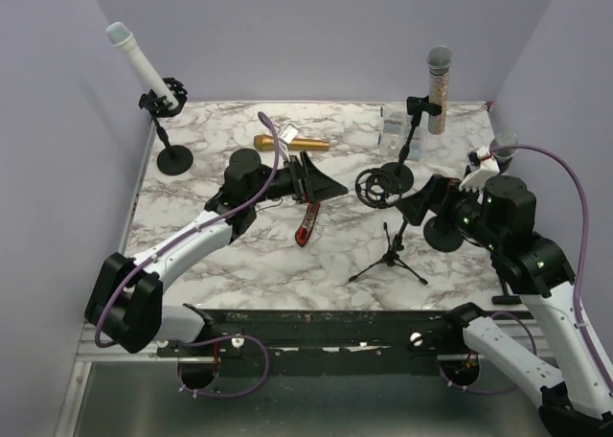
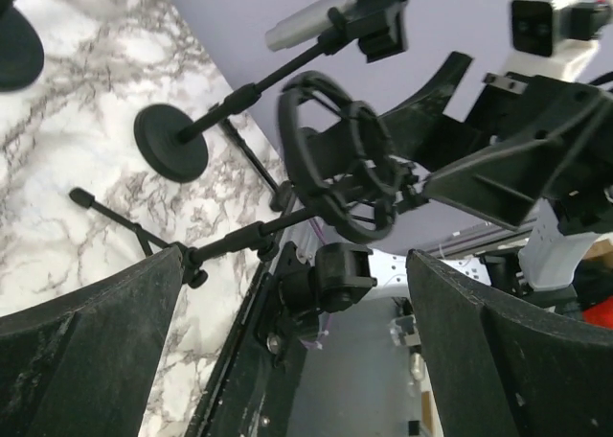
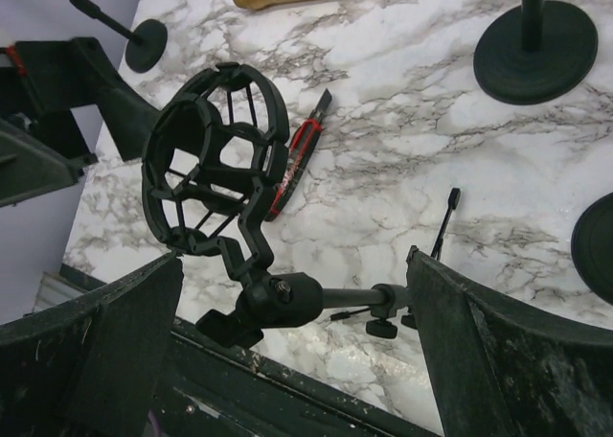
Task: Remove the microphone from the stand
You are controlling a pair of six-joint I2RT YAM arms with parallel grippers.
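Microphones sit in stands at three spots on the marble table (image 1: 287, 264). A white microphone (image 1: 137, 61) leans in its clip at 10 o'clock, on a stand with a round black foot (image 1: 174, 159). A silver-topped microphone (image 1: 439, 80) stands upright in a clip at 1 o'clock. A third microphone (image 1: 500, 148) pokes out at 3 o'clock, right by the right arm, and its stand is mostly hidden.

Near the middle stands a tripod (image 1: 388, 257) with a black ring holder (image 1: 377, 186) on top. The ring holder has nothing in it. It sits between the two grippers, and it is in front of the silver-topped microphone as seen from the arms.

The left gripper (image 1: 330, 185) points toward 3 o'clock at the ring holder. Its fingers are spread wide and hold nothing. The right gripper (image 1: 420, 203) faces the ring holder from the other side, just beside it. Its fingers (image 3: 96, 351) are wide apart too and hold nothing.

A gold microphone (image 1: 292, 143) lies flat at 12 o'clock, near a small clear box (image 1: 395, 126). A red and black knife (image 1: 306, 221) lies on the table close to the left gripper, toward 6 o'clock.
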